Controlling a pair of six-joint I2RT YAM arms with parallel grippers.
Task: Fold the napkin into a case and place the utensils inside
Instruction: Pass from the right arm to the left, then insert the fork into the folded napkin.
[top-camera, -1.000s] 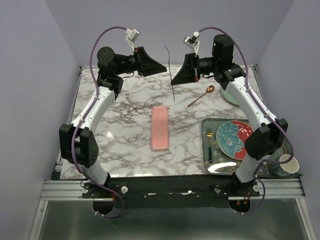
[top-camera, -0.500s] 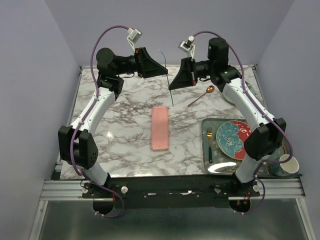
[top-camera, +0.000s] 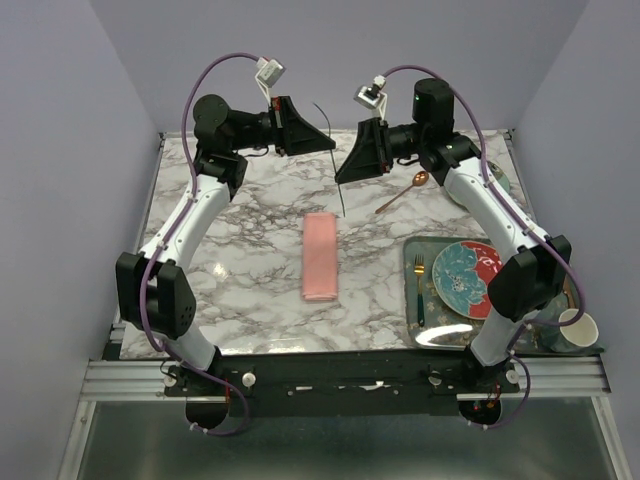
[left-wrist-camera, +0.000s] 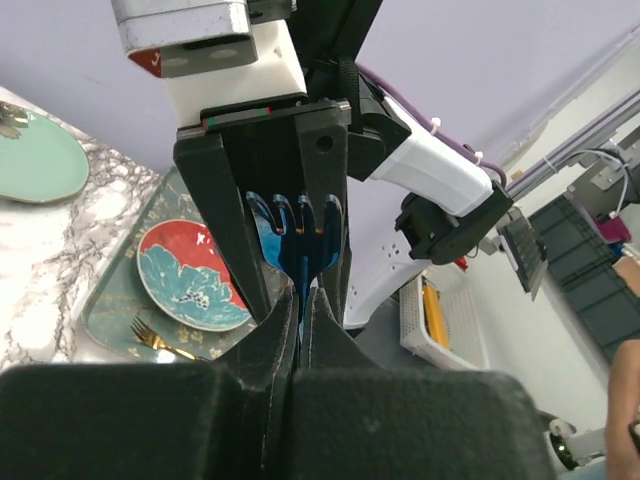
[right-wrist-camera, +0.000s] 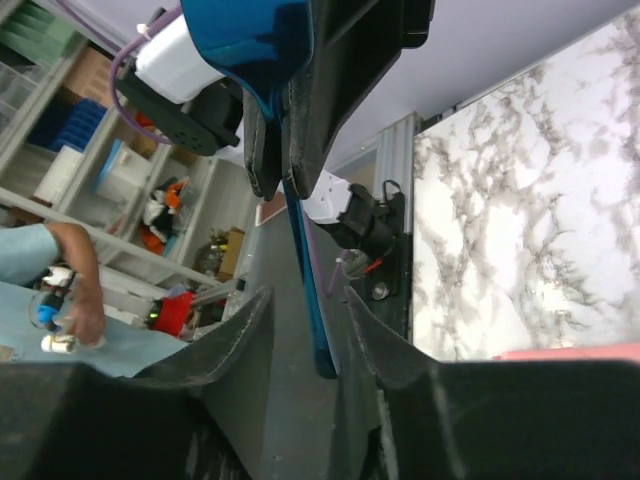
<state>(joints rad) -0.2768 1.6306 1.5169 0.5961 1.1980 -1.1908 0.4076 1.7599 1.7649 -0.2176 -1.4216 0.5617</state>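
Observation:
High above the table's far edge, the small dark blue fork (top-camera: 341, 200) hangs between both grippers. My left gripper (top-camera: 332, 145) is shut on the neck just under the tines (left-wrist-camera: 297, 222). My right gripper (top-camera: 339, 178) stands open around the handle (right-wrist-camera: 316, 320), with a gap on each side. The pink napkin lies folded as a narrow case (top-camera: 320, 257) in the middle of the table. To the right of the grippers, the copper-gold spoon (top-camera: 402, 193) rests on the marble.
A green tray (top-camera: 412, 318) at the near right carries a red and teal plate (top-camera: 468, 278) and a gold fork with a teal handle (top-camera: 420, 290). A cup (top-camera: 577, 328) stands at its right end. A mint plate (top-camera: 468, 192) sits at the far right.
My left gripper has shut on the fork and my right gripper has opened round the handle. Both grippers drew closer together and the fork tilted slightly.

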